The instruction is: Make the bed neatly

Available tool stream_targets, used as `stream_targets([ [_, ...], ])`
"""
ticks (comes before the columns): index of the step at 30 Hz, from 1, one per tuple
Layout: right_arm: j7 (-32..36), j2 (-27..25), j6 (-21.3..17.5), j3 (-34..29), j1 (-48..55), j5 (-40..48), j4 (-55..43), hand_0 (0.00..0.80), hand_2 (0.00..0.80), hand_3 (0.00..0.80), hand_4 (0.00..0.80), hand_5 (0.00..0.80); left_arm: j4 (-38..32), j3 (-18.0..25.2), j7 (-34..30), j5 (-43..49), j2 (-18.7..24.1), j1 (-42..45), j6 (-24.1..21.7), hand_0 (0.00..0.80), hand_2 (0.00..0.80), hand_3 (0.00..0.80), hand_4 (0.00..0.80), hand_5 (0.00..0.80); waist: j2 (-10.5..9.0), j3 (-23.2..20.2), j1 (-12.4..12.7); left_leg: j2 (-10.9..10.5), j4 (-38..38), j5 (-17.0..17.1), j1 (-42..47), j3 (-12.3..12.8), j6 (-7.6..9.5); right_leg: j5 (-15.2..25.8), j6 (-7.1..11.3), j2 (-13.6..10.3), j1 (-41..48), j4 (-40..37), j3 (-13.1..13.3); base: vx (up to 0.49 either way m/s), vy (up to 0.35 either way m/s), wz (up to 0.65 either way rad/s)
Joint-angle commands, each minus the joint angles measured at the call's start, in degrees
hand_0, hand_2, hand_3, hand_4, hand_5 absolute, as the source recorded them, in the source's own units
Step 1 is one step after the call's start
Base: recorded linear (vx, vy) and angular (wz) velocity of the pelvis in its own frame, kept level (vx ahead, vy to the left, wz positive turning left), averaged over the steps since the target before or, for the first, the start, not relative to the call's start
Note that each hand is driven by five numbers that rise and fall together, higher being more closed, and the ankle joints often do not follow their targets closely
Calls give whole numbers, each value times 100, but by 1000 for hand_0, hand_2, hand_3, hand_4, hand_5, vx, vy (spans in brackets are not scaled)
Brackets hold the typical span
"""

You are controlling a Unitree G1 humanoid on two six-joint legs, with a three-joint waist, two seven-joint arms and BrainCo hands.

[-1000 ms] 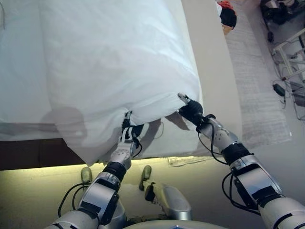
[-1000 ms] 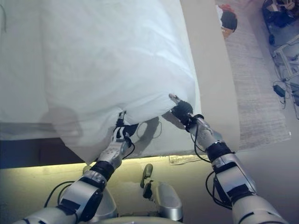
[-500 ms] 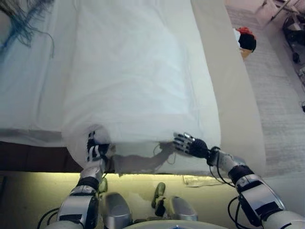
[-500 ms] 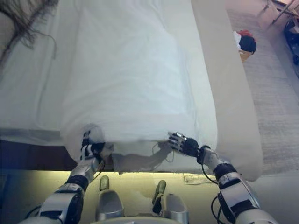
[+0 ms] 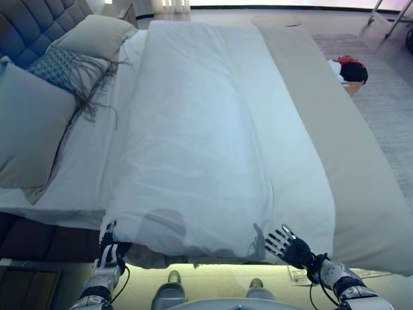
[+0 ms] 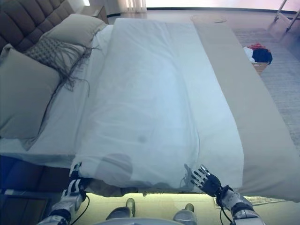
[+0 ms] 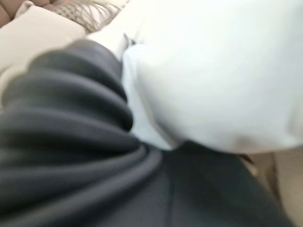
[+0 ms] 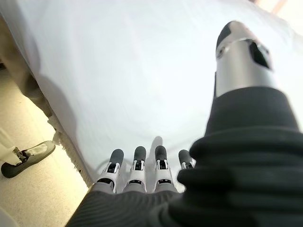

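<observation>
A white duvet (image 5: 193, 148) lies flat down the middle of the bed, its near edge hanging over the bed's side in front of me. A beige cover (image 5: 348, 161) shows to its right and a white sheet (image 5: 84, 161) to its left. My left hand (image 5: 106, 248) is at the duvet's near left corner. Its wrist view shows only the dark cover (image 7: 71, 156) against the white cloth (image 7: 213, 71), and the fingers are hidden. My right hand (image 5: 284, 242) is open with its fingers (image 8: 137, 163) spread, just off the duvet's near right corner (image 8: 118, 71), holding nothing.
A large pillow (image 5: 29, 123), a fringed grey cushion (image 5: 61, 68) and another pillow (image 5: 97, 35) lie at the left by the tufted headboard (image 5: 32, 22). A basket of clothes (image 5: 348, 68) stands on the rug (image 5: 393, 110) past the bed's right side.
The camera has tilted up to take in the whole bed. The raised duvet edge has come down flat. My right hand has let go and opened, and it is lower.
</observation>
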Motion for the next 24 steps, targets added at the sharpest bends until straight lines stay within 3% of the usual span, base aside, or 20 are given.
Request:
stream_targets([
  [1,-10,-106,-230,-29,-468,332,200,0,0,0,0,0,268,516,-584,-106,946,-227,-307,800,800,800,800,800,265,-79,335,-214,348,-294,-241,180,221,-443,210,-63,-344,2038,63,-198,152,-24],
  [3,26,-108,-276,28,-523,415,300,0,0,0,0,0,292,481,-544,-165,1055,-324,-366,800,800,800,800,800,214,-178,294,-457,288,-235,-338,10,301,-729,99,600,-378,2210,303,-145,64,-5],
  [5,73,-113,-287,-10,-635,393,429,0,0,0,0,0,200,411,-368,-157,1087,-436,-439,800,800,800,800,800,121,-282,303,-726,330,-210,-465,-252,339,-960,-115,1121,-150,1684,483,-87,-16,11],
  [8,-63,-90,-356,52,-838,255,493,0,0,0,0,0,87,505,-132,-68,1093,-412,-483,800,800,800,800,800,146,-360,498,-763,464,-95,-714,-380,230,-1248,-440,1254,268,798,244,-89,23,12],
  [12,-200,-191,-348,28,-839,72,544,0,0,0,0,0,40,689,113,-178,1107,-305,-551,800,800,800,800,800,111,-294,652,-763,501,207,-1205,-808,28,-1186,-531,1353,561,263,625,-155,83,-30],
  [14,-281,-257,-312,46,-942,166,524,0,0,0,0,0,-8,683,314,-281,1118,-448,-660,800,800,800,800,800,50,-241,588,-557,884,32,-1323,-565,14,-1094,-600,1243,437,150,478,-355,132,-35],
  [17,-272,-363,-336,-127,-893,176,541,0,0,0,0,0,59,675,447,-423,994,-622,-901,800,800,800,800,800,-70,-166,368,22,1603,-202,-1285,-334,-91,-1074,-651,956,244,358,275,-293,248,5],
  [21,-300,-570,-364,-426,-610,232,561,0,0,0,0,0,117,735,608,-519,819,-686,-1107,800,800,800,800,800,92,-195,25,924,1309,83,-660,-352,-375,-1288,-618,600,-172,1068,186,-193,431,25],
  [22,-332,-607,-389,-503,-562,290,568,0,0,0,0,0,121,723,681,-439,744,-709,-1153,800,800,800,800,800,147,-201,-34,1071,1160,166,-527,-328,-473,-1324,-583,499,-241,1212,175,-148,455,33],
  [24,-390,-647,-454,-648,-478,381,573,0,0,0,0,0,119,680,854,-270,638,-783,-1186,800,800,800,800,800,214,-192,-139,1085,918,2,-323,-191,-533,-1251,-398,206,-310,1323,146,-113,438,35],
])
